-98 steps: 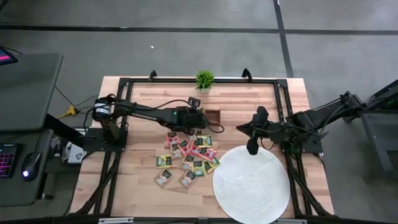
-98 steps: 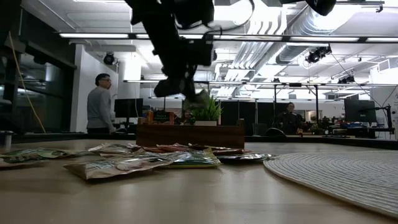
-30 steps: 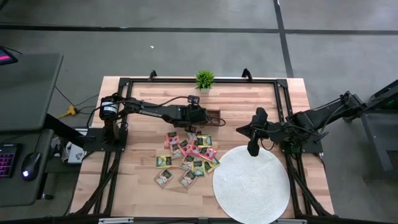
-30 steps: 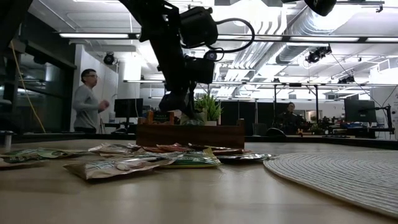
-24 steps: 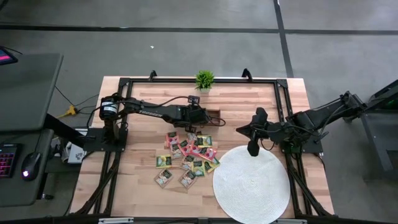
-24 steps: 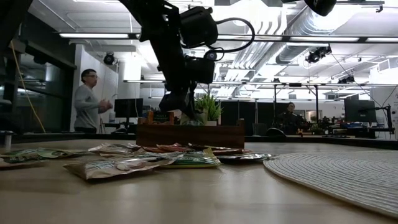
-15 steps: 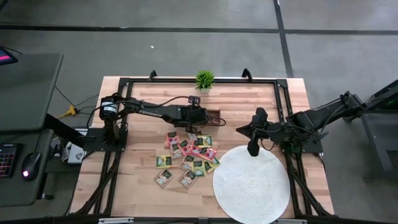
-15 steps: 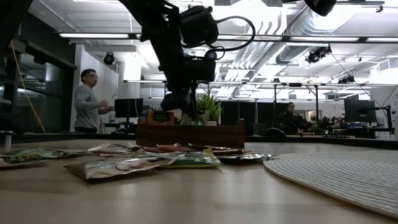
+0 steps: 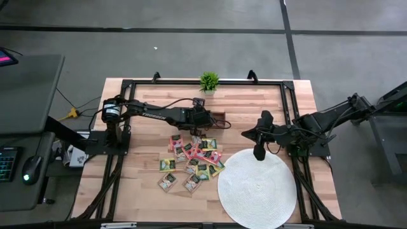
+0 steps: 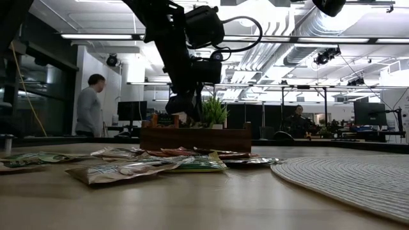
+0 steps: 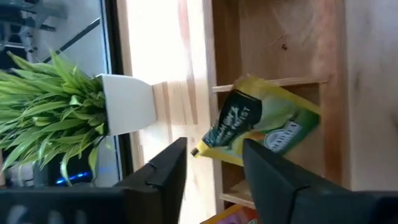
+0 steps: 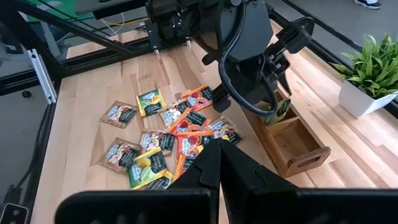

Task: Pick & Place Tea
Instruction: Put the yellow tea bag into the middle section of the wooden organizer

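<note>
Hardly a word can be read: the yellow-green tea packet (image 11: 261, 127) standing in the wooden box (image 11: 280, 56) bears pale lettering on a dark label that seems to end in 'Twist', the rest too blurred to make out, and the labels on the packets spread on the worktop (image 12: 112, 81) are too small.

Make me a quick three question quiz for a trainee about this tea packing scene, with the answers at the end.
1. True or false: the left gripper is open above the wooden box.
2. Which lies in the box under it: A a yellow-green tea packet, B a pink one, C nothing?
3. Where does the right gripper wait?

Key: 1 true. 2 A. 3 Shut, at the far edge of the round white mat.
</note>
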Robot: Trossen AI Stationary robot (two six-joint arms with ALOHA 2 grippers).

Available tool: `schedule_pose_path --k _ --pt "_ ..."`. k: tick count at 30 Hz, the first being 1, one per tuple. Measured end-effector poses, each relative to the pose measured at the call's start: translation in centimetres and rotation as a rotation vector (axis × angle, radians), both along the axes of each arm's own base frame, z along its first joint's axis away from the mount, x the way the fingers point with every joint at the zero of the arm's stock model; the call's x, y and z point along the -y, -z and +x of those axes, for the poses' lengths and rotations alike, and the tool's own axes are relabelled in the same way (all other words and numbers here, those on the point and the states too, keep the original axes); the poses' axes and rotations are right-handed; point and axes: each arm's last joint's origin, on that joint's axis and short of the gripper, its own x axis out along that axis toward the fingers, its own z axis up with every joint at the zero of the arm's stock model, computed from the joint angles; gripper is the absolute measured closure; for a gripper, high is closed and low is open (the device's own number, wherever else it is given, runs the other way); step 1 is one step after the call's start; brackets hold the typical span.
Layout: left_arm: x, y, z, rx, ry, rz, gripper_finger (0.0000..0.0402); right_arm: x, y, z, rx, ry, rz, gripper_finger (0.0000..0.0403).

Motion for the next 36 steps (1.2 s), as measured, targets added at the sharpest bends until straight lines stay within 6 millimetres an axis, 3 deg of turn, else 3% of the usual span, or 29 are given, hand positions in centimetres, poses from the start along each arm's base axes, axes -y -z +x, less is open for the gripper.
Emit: schedule_pose_path --k 9,15,18,23,25,27,30,36 --pt "-0.2 -0.2 -0.1 -0.002 -0.056 0.077 0.0185 0.0 0.0 0.0 -0.003 -0.012 -0.002 0.0403" --pt "0.0 -3.0 0.0 0.024 -0.074 -0.028 0.0190 -0.1 0.1 0.0 -0.016 -0.048 0.018 0.0403" --pt "0.3 -3.4 -0.1 -0.005 -0.056 -0.089 0.0199 -0.2 0.3 0.1 -0.025 -0.057 0.022 0.0403" --pt "1.3 -4.7 -1.1 0.036 -0.063 -0.162 0.0221 -0.6 2.6 0.9 -0.054 -0.078 0.045 0.0403" --pt "2.0 -4.4 -2.2 -0.011 -0.084 -0.193 0.0229 -0.7 3.9 1.2 -0.041 -0.075 0.071 0.0403" --pt "2.8 -4.5 -2.2 0.058 -0.103 -0.242 0.0237 -0.8 5.0 1.5 0.000 -0.068 0.104 0.0403" --pt "4.7 -4.4 -3.8 0.081 -0.141 -0.317 0.0243 -0.9 6.5 1.8 0.071 -0.058 0.144 0.0403" --pt "8.1 -4.6 -4.7 0.297 -0.252 -0.509 0.0245 -0.4 8.3 3.1 0.101 -0.039 0.151 0.0403"
